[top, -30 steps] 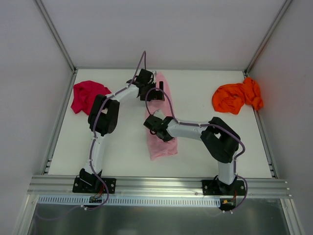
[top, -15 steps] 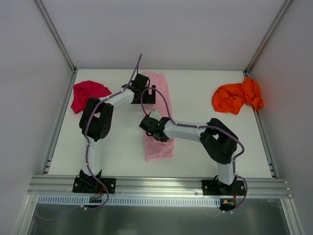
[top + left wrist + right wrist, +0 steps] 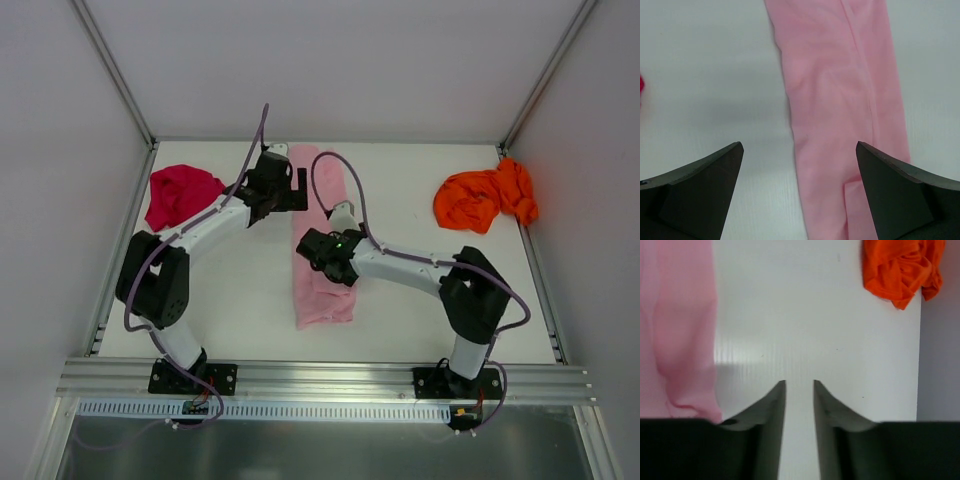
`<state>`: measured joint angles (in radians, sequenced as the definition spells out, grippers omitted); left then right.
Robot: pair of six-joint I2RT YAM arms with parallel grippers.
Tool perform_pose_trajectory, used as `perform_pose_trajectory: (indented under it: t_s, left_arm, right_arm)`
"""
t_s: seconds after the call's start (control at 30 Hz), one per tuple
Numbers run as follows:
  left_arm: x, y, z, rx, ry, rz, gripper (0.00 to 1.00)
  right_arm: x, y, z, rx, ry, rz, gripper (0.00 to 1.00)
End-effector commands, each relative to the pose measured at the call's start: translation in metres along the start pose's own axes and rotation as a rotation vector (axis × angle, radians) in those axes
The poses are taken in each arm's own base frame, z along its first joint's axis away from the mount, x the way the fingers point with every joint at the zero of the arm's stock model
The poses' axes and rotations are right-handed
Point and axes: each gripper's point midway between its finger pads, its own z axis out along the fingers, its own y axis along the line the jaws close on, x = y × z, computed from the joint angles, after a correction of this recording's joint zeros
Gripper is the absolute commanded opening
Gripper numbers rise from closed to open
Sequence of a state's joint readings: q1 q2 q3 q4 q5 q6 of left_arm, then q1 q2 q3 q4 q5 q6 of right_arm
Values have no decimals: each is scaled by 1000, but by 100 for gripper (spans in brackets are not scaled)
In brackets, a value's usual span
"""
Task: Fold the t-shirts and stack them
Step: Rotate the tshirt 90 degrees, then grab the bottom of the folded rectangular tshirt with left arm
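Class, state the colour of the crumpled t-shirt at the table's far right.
The t-shirt is bright orange, clearest in the right wrist view.

Overhead view looks down on the whole table (image 3: 400,200). Both wrist views sit close, facing down — all three share the pink shirt (image 3: 325,295).

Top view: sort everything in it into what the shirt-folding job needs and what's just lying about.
Job:
- pink shirt
- red shirt
- orange shirt

Not the job (fixtures only):
- table
- front rail
- back wall
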<state>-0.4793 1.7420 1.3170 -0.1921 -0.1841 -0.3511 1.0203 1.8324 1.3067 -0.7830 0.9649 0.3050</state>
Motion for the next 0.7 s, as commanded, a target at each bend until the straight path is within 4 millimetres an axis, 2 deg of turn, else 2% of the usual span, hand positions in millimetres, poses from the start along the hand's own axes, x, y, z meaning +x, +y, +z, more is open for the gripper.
perform_pose_trajectory:
  t_s: [0.0,0.03,0.07,0.1,0.13,0.17,0.2,0.27,0.3,0.37,0.47,0.53,0.67]
  left_arm:
    - [-3,-26,-25,100,-59,0,99]
    - [2,-26,-26,107,-51,-3,99]
    - [7,-24,-28,115,-57,-11,99]
    - [10,-24,-29,124,-61,-19,99]
    - [14,-24,-29,131,-62,-26,99]
    - [20,-24,-27,139,-56,-29,99]
    - [23,-28,-27,164,-44,-39,99]
    - [34,-32,-23,191,-17,-43,99]
    - [33,-36,-19,213,-30,-51,99]
    - [46,-40,-15,242,-10,-54,99]
    - [51,-56,-10,325,-6,-47,99]
    - [52,-77,-12,421,1,-40,99]
    - [78,-101,-4,442,41,33,99]
  right_arm:
    - [-23,-78,-8,197,-100,225,40]
    - [-22,-90,-5,212,-91,262,56]
    - [-23,-111,0,233,-74,326,61]
    - [-20,-119,2,233,-61,345,65]
    - [-26,-123,5,221,-75,395,72]
    - [-26,-135,11,225,-64,397,73]
    - [-27,-138,9,173,-64,433,75]
    - [-28,-148,19,158,-59,491,77]
    - [-28,-150,20,133,-50,488,78]
    - [-29,-158,27,138,-31,503,79]
    - [-31,-153,32,108,-20,489,79]
    - [-30,-147,36,100,-14,480,79]
    - [-28,-142,41,95,-4,467,79]
